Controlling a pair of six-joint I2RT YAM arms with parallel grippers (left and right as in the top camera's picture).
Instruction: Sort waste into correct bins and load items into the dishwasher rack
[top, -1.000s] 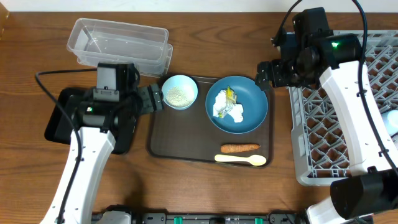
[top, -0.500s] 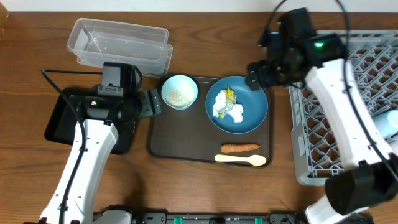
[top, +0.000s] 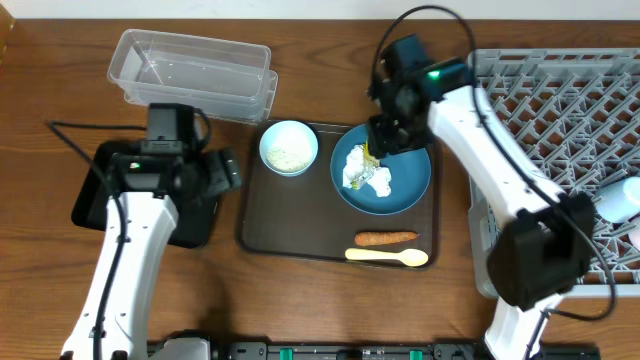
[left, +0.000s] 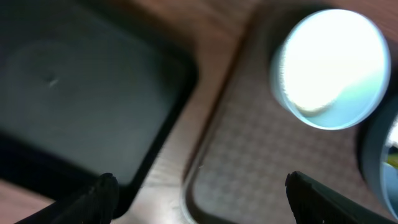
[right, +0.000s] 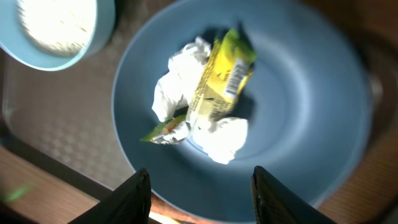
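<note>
Two fingers of the right end effector (right: 202, 196) stand apart, empty, over the dark blue plate (right: 298, 124). The yellow-green wrapper (right: 221, 78) lies just ahead of them atop crumpled paper (right: 177, 93), likely the next pick, since the plate needs clearing before racking. Left end effector (left: 199, 193), spread and empty, hovers between black tray (left: 74, 99) and rice bowl (left: 333, 65). Clear tub (top: 190, 65) waits farther back.

Wood table (top: 300, 300): tub (top: 190, 70), black tray (top: 88, 200), brown tray (top: 290, 215), rack (top: 600, 110).
</note>
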